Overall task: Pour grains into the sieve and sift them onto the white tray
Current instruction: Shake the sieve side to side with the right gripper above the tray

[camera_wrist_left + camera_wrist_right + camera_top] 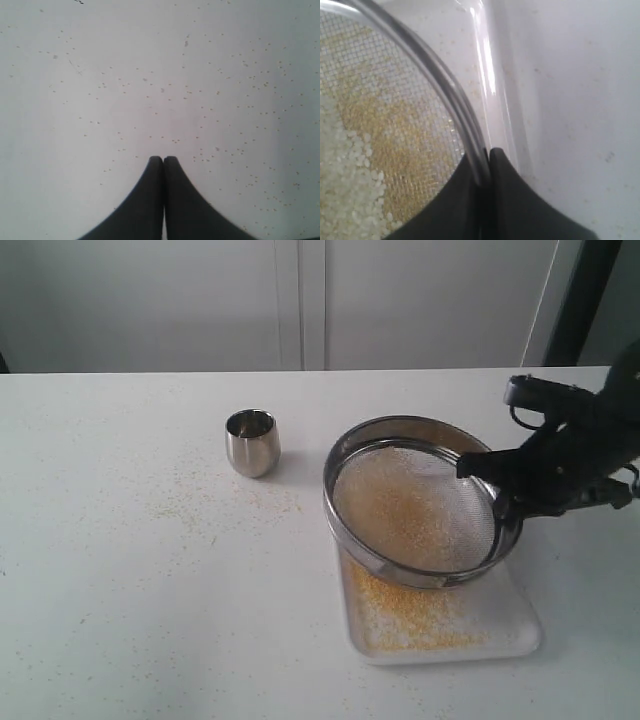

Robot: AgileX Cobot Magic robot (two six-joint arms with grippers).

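Pouring looks done: the cup (251, 442), upper centre, stands apart, and grains (400, 505) lie in the sieve (400, 575), centre-right. R pincer (487, 155) is clamped on its rim, over the tray (520, 625). Yellow ones lie there already, so sifting is approx. partway. L pincer (163, 160) is closed, empty.

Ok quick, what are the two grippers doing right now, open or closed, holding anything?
Left gripper: closed, holding nothing.
Right gripper: closed on the rim of the sieve.
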